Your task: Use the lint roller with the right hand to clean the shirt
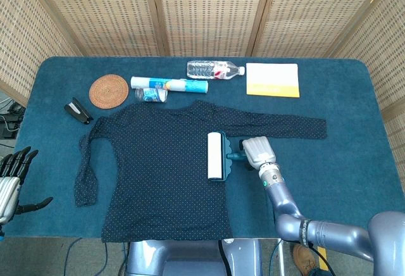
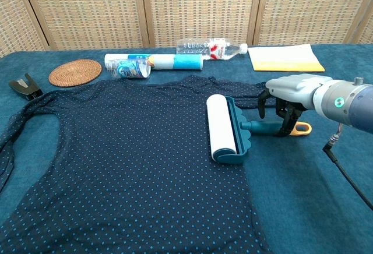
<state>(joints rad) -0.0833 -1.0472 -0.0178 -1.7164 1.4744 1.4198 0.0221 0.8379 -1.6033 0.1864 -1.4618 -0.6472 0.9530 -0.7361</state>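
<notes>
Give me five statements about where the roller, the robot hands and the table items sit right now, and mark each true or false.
1. The lint roller lies on the shirt. True.
2. The right robot hand is at the roller's handle. True.
3. The left robot hand rests on the shirt. False: it is off the table's left edge.
4. The water bottle stands upright. False: it lies on its side.
5. The woven coaster lies left of the shirt's collar. True.
</notes>
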